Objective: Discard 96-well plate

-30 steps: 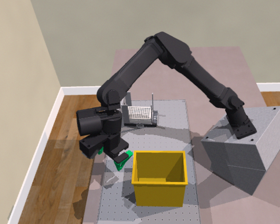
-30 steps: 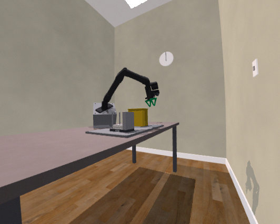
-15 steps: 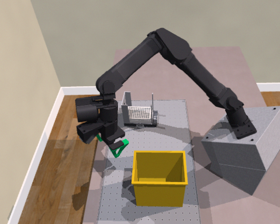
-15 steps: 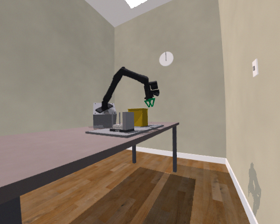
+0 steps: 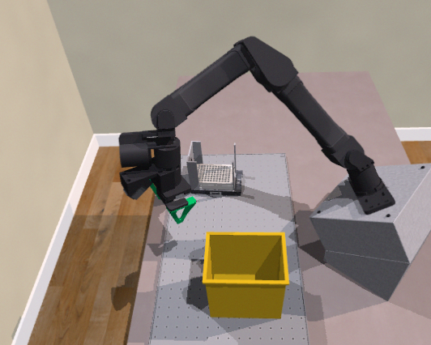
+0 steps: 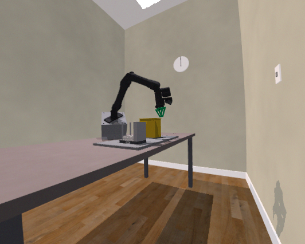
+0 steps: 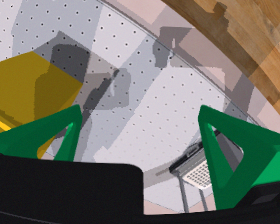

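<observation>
Plain greenish-beige walls (image 6: 57,71) meet a white ceiling (image 6: 120,11) with a bright opening, a round white clock (image 6: 181,63) hangs on the far wall, a white switch plate (image 6: 277,74) on the side wall, and white skirting (image 6: 200,169) borders the wooden floor (image 6: 160,212) beneath a long dark-legged table (image 6: 57,160).

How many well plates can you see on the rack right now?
1 for certain: a white gridded 96-well plate on top of the grey stack rack. The lower plate beneath it can't be made out.

rack K1 (image 5: 195,151) behind bin W1 (image 5: 245,279), well apart
</observation>
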Controlling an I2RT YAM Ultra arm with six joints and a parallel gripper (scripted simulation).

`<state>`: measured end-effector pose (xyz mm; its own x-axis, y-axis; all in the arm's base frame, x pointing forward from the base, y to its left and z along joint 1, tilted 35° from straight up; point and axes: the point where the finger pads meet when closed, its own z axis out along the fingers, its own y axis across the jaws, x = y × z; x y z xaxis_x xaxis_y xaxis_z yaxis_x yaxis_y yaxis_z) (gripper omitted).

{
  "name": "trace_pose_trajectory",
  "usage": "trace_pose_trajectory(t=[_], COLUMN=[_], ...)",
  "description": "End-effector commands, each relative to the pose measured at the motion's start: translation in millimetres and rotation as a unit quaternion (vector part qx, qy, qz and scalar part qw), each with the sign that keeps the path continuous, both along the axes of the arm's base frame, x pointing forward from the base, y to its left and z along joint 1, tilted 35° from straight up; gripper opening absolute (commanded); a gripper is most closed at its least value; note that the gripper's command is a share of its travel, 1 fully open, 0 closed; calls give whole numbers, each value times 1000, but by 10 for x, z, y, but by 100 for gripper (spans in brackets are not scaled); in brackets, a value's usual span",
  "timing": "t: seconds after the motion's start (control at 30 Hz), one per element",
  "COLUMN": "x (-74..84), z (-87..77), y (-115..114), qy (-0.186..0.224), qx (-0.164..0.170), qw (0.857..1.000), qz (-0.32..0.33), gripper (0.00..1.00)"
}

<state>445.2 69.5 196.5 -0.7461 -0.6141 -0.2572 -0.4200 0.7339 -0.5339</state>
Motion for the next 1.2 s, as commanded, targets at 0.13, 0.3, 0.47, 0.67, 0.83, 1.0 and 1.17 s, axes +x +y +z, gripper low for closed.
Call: trace_pose_trajectory(t=[0.13, 0.3, 0.47, 0.67, 0.83, 1.0, 1.17], x=[-71, -103, -162, -258, -312, -417, -524], z=[256, 299, 373, 459, 502, 572, 633], y=[-217, -358, -591, -863, -997, -1214, -1399], qy=[-21, -25, -26, -33, -36, -41, -49], qx=[26, 38, 41, 56, 62, 71, 85], qw=[999, 997, 997, 992, 990, 986, 977], qz=[-24, -55, -66, -107, -122, -147, -187], gripper=[100, 100, 100, 100, 100, 100, 100])
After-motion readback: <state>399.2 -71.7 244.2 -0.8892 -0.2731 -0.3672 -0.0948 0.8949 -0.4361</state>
